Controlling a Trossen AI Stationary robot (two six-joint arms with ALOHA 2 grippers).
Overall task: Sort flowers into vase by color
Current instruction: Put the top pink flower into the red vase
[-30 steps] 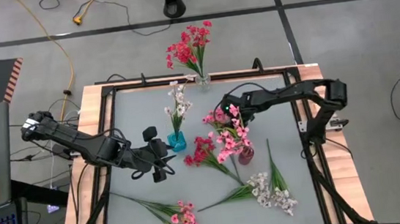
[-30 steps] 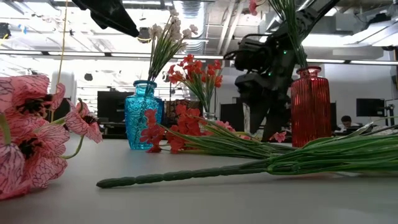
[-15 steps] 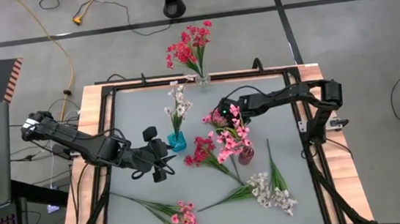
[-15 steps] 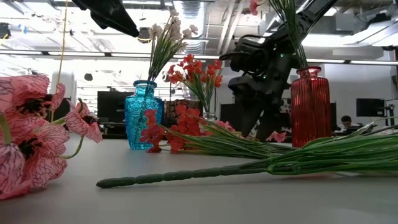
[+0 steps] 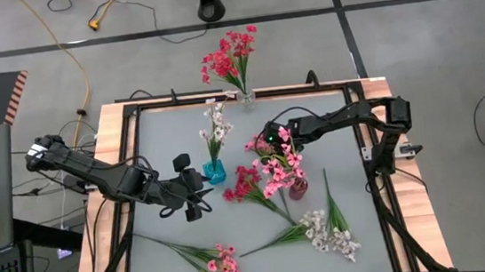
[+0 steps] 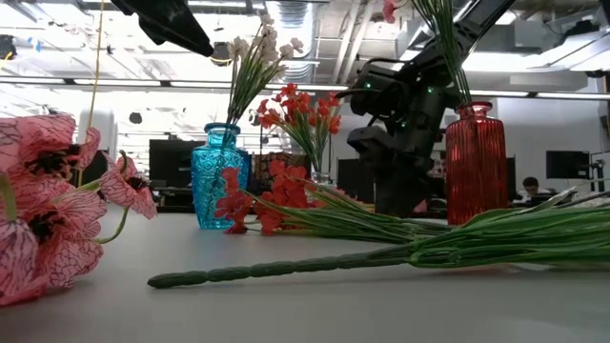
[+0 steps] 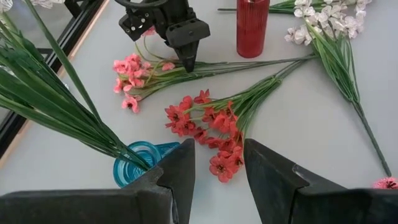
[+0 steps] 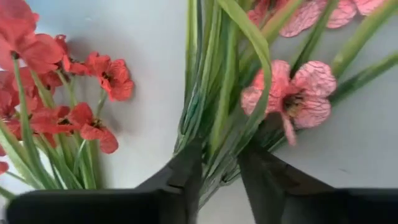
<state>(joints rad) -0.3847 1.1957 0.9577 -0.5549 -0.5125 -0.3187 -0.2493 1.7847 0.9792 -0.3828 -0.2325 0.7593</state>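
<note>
Right pincer (image 7: pixel 188 61) is down mid-surface, fingers straddling a pink sprig's (image 7: pixel 134 74) stems without gripping. Left pincer (image 5: pixel 197 197) hovers apart near the blue vase (image 5: pixel 215 170); bare surface (image 5: pixel 162 135) lies along the left edge.

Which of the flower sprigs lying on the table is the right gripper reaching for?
The pink sprig beside the red vase; the right gripper has its fingers around its green stems, unlike the loose red sprig.

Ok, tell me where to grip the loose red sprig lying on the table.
Grip the red sprig on its bare green stem, clear of the blossoms. It lies flat, so come straight down from above with the fingers straddling the stem crosswise; the blossoms would likely crush.
</note>
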